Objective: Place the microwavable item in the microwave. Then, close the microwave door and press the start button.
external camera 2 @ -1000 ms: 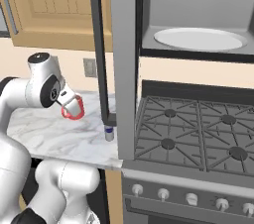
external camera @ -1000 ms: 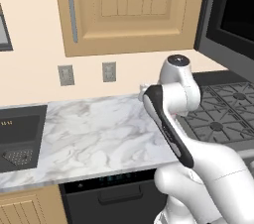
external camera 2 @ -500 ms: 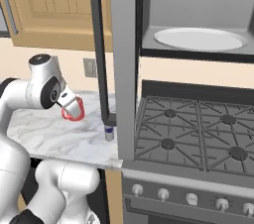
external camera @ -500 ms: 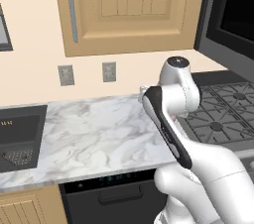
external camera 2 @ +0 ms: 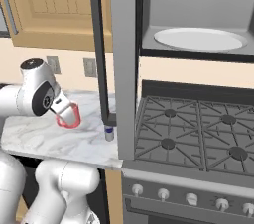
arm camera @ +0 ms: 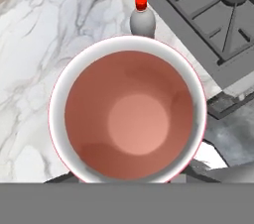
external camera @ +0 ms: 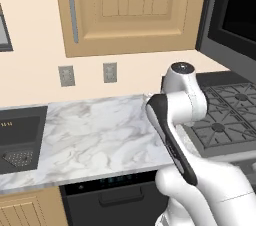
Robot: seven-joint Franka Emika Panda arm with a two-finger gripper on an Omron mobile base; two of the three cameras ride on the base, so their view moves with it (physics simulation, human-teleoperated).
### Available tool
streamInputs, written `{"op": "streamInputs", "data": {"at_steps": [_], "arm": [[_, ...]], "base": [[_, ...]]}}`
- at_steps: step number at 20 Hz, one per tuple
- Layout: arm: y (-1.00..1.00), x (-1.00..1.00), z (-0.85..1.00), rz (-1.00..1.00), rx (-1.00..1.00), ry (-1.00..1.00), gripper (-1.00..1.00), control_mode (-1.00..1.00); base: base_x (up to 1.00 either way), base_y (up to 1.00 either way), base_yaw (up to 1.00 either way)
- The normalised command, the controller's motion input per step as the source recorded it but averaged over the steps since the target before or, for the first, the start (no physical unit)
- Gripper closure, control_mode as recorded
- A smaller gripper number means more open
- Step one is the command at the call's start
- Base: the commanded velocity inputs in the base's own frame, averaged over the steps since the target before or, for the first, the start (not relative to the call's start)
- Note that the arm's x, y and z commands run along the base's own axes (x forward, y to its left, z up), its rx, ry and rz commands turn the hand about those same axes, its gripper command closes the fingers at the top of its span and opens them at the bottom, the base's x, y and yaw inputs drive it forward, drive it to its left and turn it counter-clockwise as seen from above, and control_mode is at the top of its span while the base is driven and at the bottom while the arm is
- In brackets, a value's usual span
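Note:
The microwavable item, a red cup (external camera 2: 68, 116) with a pale rim, hangs tilted above the marble counter with my gripper (external camera 2: 63, 111) shut on it. In the hand view I look straight down into the cup (arm camera: 130, 110), which hides my fingertips. The microwave (external camera 2: 124, 44) stands up and to the right of the cup, with its round turntable plate (external camera 2: 198, 38) showing inside. The microwave door (external camera 2: 98, 44) is swung open toward me and seen edge-on. From the left, its black glass (external camera: 232, 22) shows.
A small grey bottle (external camera 2: 109, 133) with a red cap (arm camera: 141, 2) stands on the counter (external camera 2: 44, 136) near the stove, under the door's lower corner. The gas stove (external camera 2: 198, 136) lies to the right. A sink (external camera: 20, 137) is at the counter's left end.
The arm has eased slightly down and left, carrying the cup with it. The bottle and the microwave door have not moved.

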Motion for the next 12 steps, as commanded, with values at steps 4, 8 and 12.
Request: {"op": "streamInputs", "data": {"at_steps": [4,8,12], "arm": [[0.00,-0.25,0.00,0.00,0.00,-0.03,1.00,1.00],[0.00,0.00,0.00,0.00,0.00,0.00,1.00,1.00],[0.00,0.00,0.00,0.00,0.00,0.00,1.00,1.00]], "base": [[-0.75,-0.04,0.00],[-1.00,-0.48,0.00],[-1.00,-0.92,0.00]]}}
